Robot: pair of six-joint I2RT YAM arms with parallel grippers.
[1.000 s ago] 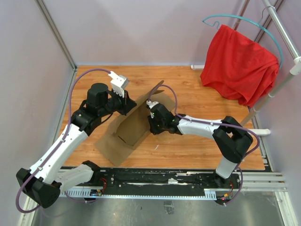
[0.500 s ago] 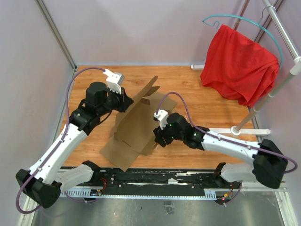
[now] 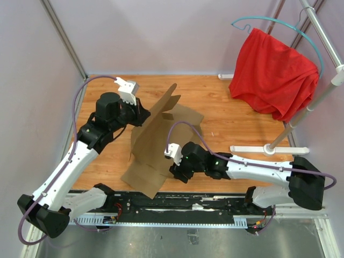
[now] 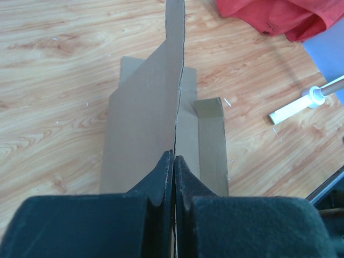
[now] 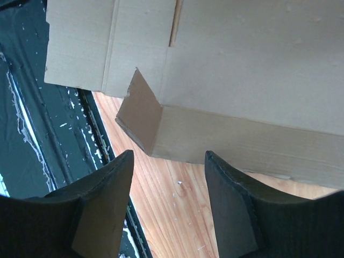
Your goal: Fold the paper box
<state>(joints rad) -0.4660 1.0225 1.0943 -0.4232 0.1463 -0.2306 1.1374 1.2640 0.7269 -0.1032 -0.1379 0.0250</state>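
The paper box [image 3: 161, 142] is a brown cardboard sheet lying on the wooden table, with one long panel lifted upright. My left gripper [image 3: 141, 116] is shut on the top edge of that upright panel. The left wrist view shows the panel [image 4: 145, 123] edge-on, pinched between the closed fingertips [image 4: 173, 157]. My right gripper [image 3: 175, 171] hovers open by the sheet's near right corner, touching nothing. In the right wrist view its gripper [image 5: 169, 159] spans bare wood just below a folded side strip [image 5: 242, 142] and a small corner flap [image 5: 141, 110].
A red cloth [image 3: 274, 75] hangs on a teal hanger at the back right, above a white stand base [image 3: 252, 149]. A black rail [image 3: 183, 201] runs along the near table edge, close to the right gripper [image 5: 32, 134]. Purple walls enclose the left and back sides.
The right gripper has opened, let go of the box and pulled back toward the near edge. The left gripper still holds the panel upright.
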